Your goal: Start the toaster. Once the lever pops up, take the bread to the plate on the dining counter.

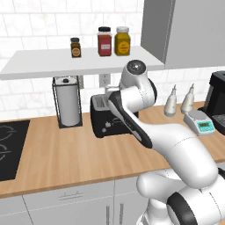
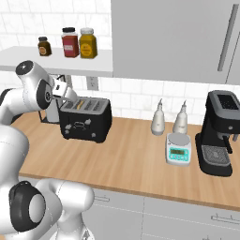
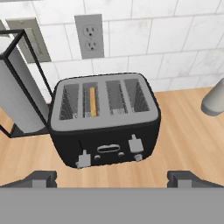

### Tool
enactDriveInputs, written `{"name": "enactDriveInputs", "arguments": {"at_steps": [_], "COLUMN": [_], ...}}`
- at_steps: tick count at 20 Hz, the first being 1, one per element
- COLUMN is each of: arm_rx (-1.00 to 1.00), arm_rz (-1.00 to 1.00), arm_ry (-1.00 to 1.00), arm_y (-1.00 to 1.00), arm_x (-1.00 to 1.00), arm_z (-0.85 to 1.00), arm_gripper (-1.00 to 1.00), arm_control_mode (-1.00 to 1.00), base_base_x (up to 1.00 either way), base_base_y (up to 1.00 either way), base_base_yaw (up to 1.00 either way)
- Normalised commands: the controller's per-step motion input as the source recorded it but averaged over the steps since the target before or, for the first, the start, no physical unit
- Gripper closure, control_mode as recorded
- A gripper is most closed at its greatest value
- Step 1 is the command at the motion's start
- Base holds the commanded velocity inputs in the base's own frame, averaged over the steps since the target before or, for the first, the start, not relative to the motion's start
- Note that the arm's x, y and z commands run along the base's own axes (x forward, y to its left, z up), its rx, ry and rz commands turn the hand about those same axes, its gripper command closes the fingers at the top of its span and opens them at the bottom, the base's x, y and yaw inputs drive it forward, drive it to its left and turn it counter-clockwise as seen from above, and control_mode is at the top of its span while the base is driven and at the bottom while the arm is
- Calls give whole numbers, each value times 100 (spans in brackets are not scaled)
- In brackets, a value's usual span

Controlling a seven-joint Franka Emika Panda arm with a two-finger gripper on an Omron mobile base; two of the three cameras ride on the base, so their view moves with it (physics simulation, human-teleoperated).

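The toaster (image 3: 104, 120) stands on the wooden worktop (image 1: 57, 156) along the tiled wall, just beside the paper towel holder (image 1: 68, 101). In the hand view the bread (image 3: 92, 101) sits upright in the second slot from the left, with its top edge a little below the rim. On the front of the toaster there are two levers: the left one (image 3: 83, 159) is lower, near the bottom edge, and the right one (image 3: 135, 144) is higher. The gripper (image 3: 113, 177) hangs in front of the toaster and above it, and its fingers stand wide apart with nothing between them.

I judge that the step in hand is to wait for the toaster, so the lever for the slots with the bread must pop up. The bread is in the left pair of slots, so the left lever is probably the right one. It already looks low.

To do it well, the hand should stay clear of the left lever and wait until it pops up. A stray push could shift the toaster backward toward the wall. The holder frame is close on the left side, so the outer finger needs care there.
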Motion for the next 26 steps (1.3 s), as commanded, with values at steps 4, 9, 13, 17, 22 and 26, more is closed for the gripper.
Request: {"name": "enactDriveInputs", "arguments": {"at_steps": [4, 9, 13, 17, 22, 26], "arm_rx": [0, 0, 0, 0, 0, 0], "arm_rz": [0, 0, 0, 0, 0, 0], "arm_ry": [0, 0, 0, 0, 0, 0], "arm_y": [0, 0, 0, 0, 0, 0], "arm_x": [0, 0, 0, 0, 0, 0], "arm_z": [0, 0, 0, 0, 0, 0], "arm_gripper": [-100, -100, -100, -100, -100, -100], "arm_control_mode": [-100, -100, -100, -100, -100, -100], "base_base_x": [0, 0, 0, 0, 0, 0], "base_base_y": [0, 0, 0, 0, 0, 0], "base_base_yaw": [0, 0, 0, 0, 0, 0]}}
